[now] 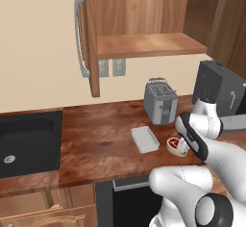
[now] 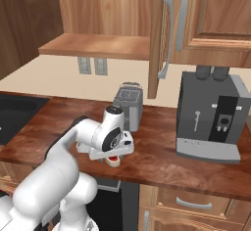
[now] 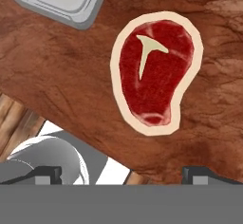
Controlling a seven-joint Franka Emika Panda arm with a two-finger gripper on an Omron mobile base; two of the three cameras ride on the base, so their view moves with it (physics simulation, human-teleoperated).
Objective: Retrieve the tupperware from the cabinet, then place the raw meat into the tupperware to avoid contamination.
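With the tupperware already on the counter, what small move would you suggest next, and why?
Probably lower the gripper straight onto the raw meat: its jaws stand open above the steak, which lies flat beside the empty tupperware.

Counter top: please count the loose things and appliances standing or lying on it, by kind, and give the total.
Toaster: 1
Coffee machine: 1
Tupperware: 1
Raw meat: 1
Total: 4
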